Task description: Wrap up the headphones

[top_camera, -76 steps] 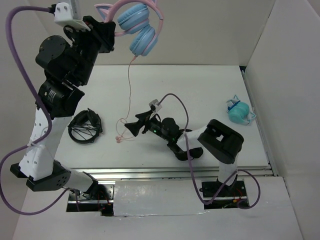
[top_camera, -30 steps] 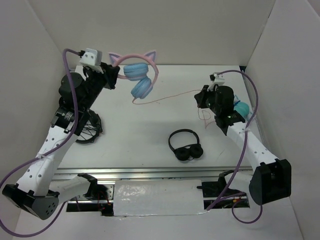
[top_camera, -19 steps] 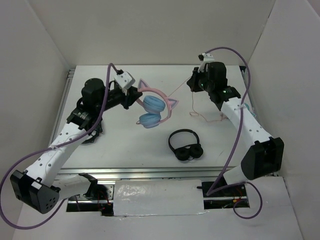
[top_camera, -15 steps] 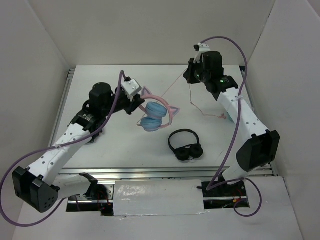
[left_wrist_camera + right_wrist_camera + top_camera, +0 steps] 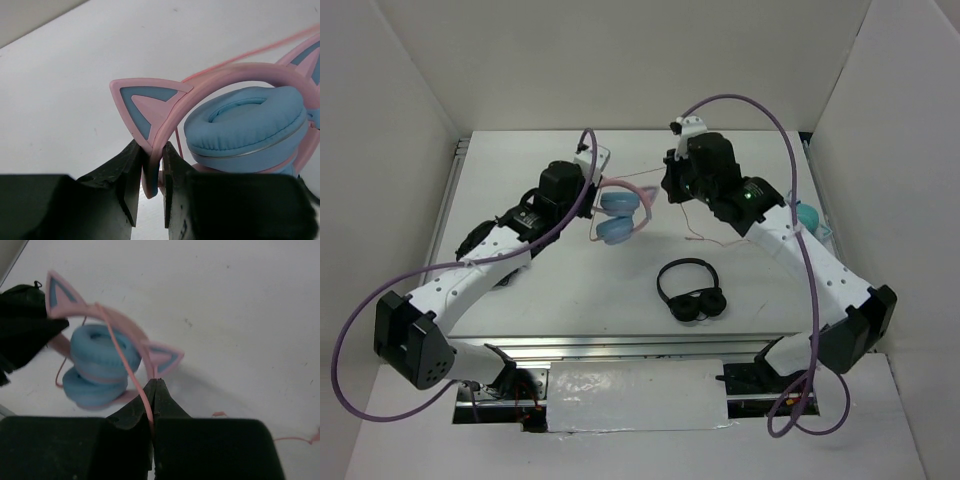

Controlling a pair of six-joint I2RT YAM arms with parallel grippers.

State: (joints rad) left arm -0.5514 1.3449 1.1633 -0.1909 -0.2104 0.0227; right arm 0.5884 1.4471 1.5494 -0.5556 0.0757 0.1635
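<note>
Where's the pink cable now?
Right wrist view: pinched in the right hand, the cable stretches across the headphones, which the left hand grips by the band, over the table.

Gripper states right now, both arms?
Left gripper: shut on the headphones, at the band.
Right gripper: shut on the pink cable.

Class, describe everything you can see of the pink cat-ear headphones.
The headphones have a pink band with two blue-centred cat ears and two padded light blue ear cups, pressed together. The left end effector clamps the band beside one ear; the right end effector pinches the thin pink cable.
</note>
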